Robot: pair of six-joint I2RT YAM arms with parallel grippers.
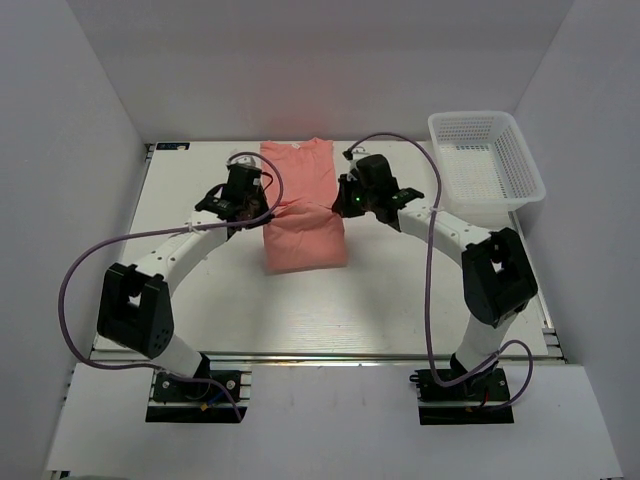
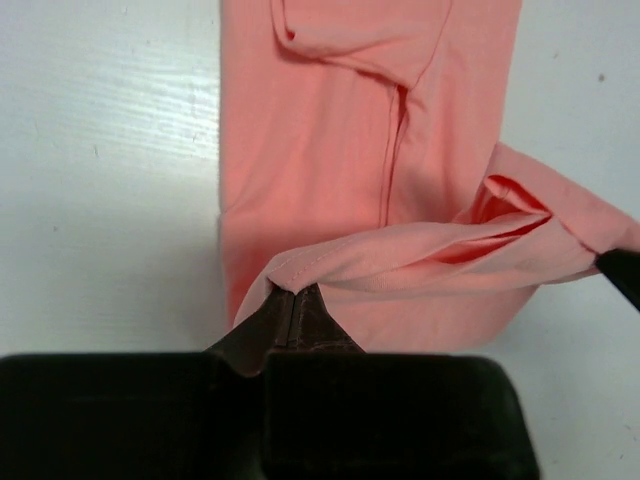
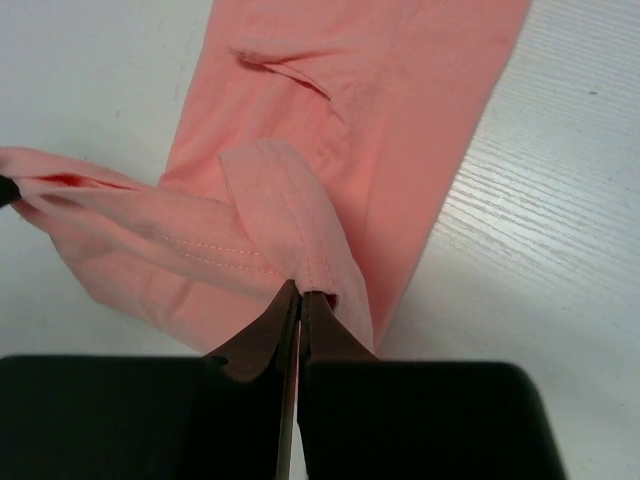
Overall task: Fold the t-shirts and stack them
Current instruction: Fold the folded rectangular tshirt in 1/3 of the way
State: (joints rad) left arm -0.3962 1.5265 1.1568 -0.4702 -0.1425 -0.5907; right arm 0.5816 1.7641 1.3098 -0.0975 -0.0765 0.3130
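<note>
A salmon-pink t-shirt (image 1: pixel 300 210) lies as a long narrow strip in the middle of the table, its near part doubled over. My left gripper (image 1: pixel 252 208) is shut on the hem at the shirt's left edge (image 2: pixel 330 265). My right gripper (image 1: pixel 345 205) is shut on the hem at the right edge (image 3: pixel 300 235). Both hold the hem edge lifted above the flat cloth underneath. In the left wrist view my left gripper (image 2: pixel 292 292) pinches the fold. In the right wrist view my right gripper (image 3: pixel 302 290) pinches a stitched hem.
A white plastic mesh basket (image 1: pixel 487 170) stands at the back right corner. White walls close in the table on three sides. Purple cables loop from both arms over the table.
</note>
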